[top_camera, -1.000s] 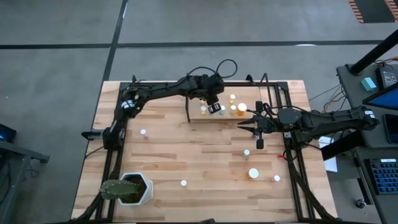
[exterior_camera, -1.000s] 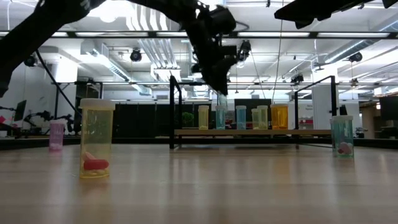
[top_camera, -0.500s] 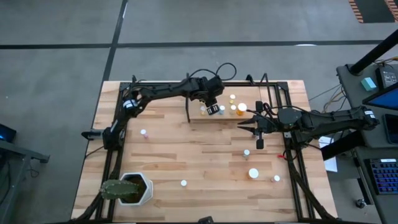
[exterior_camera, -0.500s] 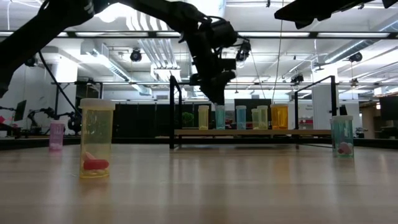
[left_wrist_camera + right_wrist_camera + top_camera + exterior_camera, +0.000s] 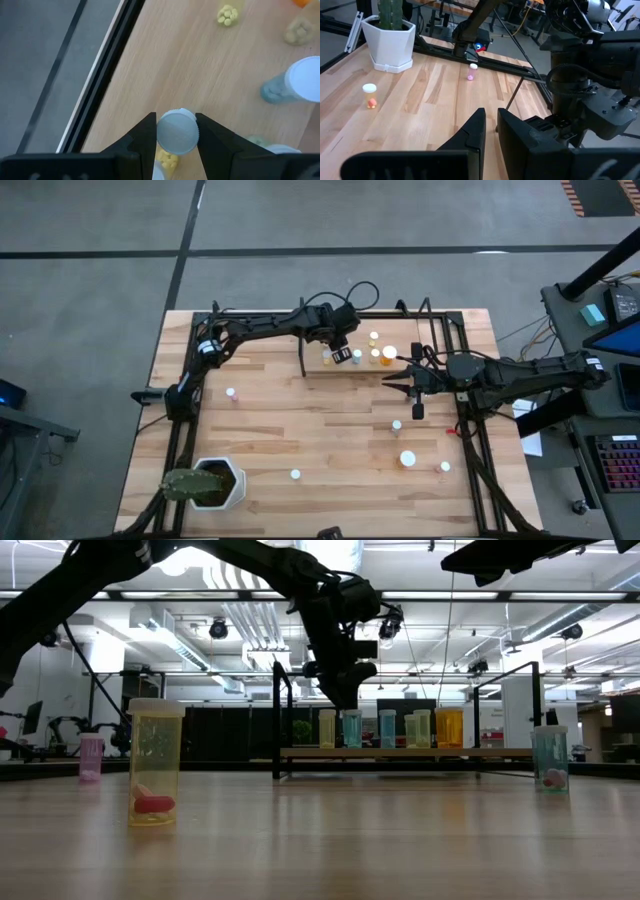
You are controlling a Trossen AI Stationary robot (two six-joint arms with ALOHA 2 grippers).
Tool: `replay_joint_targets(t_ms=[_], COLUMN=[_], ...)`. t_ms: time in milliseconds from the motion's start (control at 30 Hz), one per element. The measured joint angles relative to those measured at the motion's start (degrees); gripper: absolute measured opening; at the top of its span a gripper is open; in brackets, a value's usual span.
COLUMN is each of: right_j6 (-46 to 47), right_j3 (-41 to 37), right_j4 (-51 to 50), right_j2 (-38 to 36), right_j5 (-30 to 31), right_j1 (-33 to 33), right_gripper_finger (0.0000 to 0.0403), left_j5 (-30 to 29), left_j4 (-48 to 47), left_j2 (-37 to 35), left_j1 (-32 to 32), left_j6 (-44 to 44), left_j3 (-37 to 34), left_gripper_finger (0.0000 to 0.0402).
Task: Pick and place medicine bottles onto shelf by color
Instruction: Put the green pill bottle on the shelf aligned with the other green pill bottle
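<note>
My left gripper [image 5: 343, 356] hangs over the shelf [image 5: 402, 332], shut on a teal medicine bottle [image 5: 352, 729] with a pale cap [image 5: 177, 131]. That bottle stands behind the front row of yellowish, teal and orange bottles [image 5: 420, 728] on the shelf board. Loose bottles stand on the tabletop: a pink one [image 5: 232, 393] at the left, a yellowish one [image 5: 154, 762] near the front, and others [image 5: 408, 459] at the right. My right gripper [image 5: 398, 383] waits shut to the right of the shelf, holding nothing. My left gripper pinches the teal bottle at its capped top [image 5: 176, 116] between its two fingers [image 5: 146, 136], one on either side. The fingers slant down from above. The bottle stays upright, its base level with the shelf board; whether it rests there I cannot tell.
A white hexagonal pot with a cactus [image 5: 205, 483] stands at the near left corner. Black bars [image 5: 282, 720] frame the shelf and the table's sides. Bare wood lies between the shelf and the near edge.
My left gripper has gone down toward the shelf with the teal bottle. The bottle, which hung upright above the row a second ago, now stands level with the other bottles on the board. The fingers have stayed shut on it.
</note>
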Motion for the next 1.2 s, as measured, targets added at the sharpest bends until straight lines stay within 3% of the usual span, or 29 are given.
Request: replay_joint_targets(t_ms=[1200], right_j6=[0.09], right_j3=[0.0], right_j4=[-0.01], right_j2=[0.0], right_j5=[0.0], right_j1=[0.02], right_gripper_finger=[0.0038], left_j5=[2.78], left_j4=[0.05], left_j2=[-0.07], left_j1=[0.04], left_j6=[-1.46], left_j3=[-0.18], left_gripper_finger=[0.0105])
